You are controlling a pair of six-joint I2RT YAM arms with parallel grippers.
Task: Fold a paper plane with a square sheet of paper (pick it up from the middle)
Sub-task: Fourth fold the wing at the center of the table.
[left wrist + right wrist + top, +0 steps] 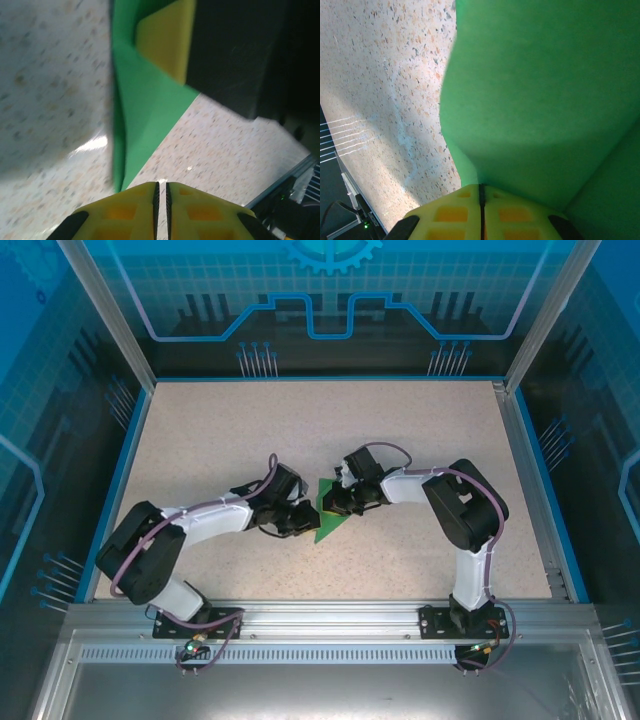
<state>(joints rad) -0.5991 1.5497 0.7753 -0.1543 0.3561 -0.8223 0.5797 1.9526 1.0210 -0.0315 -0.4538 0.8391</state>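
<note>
The bright green square sheet of paper lies partly folded at the table's middle, between my two grippers. My right gripper is at its far right edge. In the right wrist view that gripper is shut, and a raised, curved flap of the paper rises straight from its tips. My left gripper sits low at the paper's left side. In the left wrist view its jaws are shut to a thin slit with bare table between them; the paper's pointed corner lies just ahead and left.
The speckled tabletop has a blue raised rim on the left and far sides. A metal rail with both arm bases runs along the near edge. The right gripper's yellow finger shows on the paper in the left wrist view.
</note>
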